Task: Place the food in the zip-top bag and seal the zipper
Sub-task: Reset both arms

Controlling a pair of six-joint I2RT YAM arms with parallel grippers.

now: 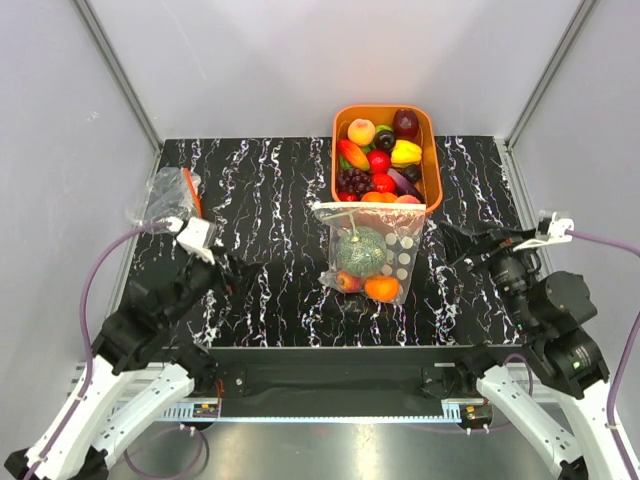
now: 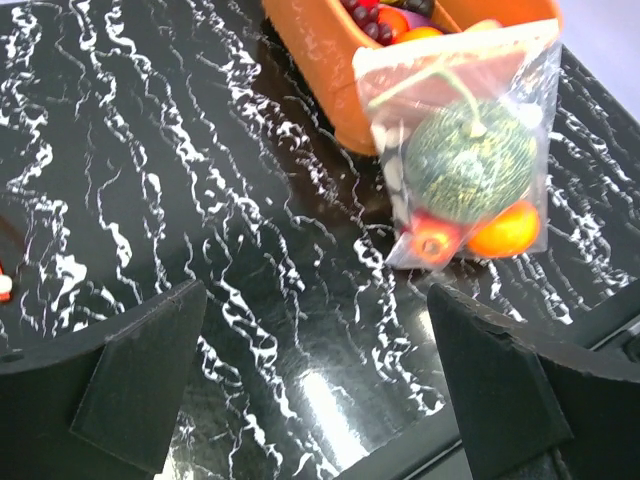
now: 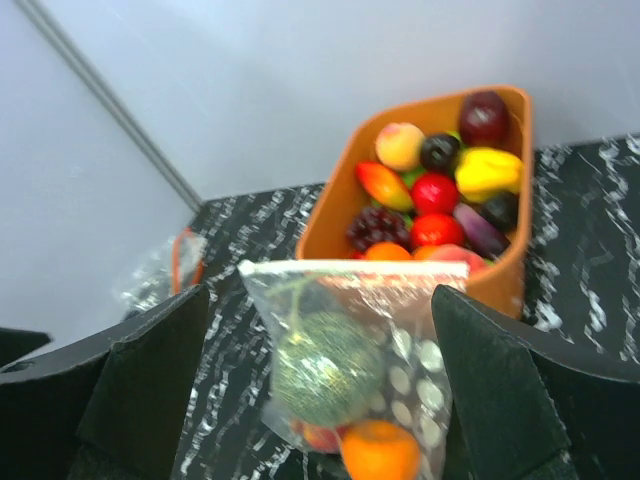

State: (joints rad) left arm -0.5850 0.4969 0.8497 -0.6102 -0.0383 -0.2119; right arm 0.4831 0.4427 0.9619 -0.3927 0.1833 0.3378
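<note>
The dotted zip-top bag (image 1: 372, 252) lies on the black marbled table (image 1: 270, 230), its mouth edge leaning on the orange basket. Inside it are the green netted melon (image 1: 361, 251), the orange fruit (image 1: 381, 288) and the small red-peach fruit (image 1: 347, 281). The pale zipper strip (image 1: 368, 209) runs along the top edge and looks pressed flat. The bag also shows in the left wrist view (image 2: 465, 160) and the right wrist view (image 3: 355, 365). My left gripper (image 1: 232, 272) is open and empty, left of the bag. My right gripper (image 1: 455, 248) is open and empty, right of the bag.
The orange basket (image 1: 432, 160) with several toy fruits stands at the back, right behind the bag. A crumpled clear bag with an orange piece (image 1: 170, 195) lies at the far left. The table's front edge runs just before both arms.
</note>
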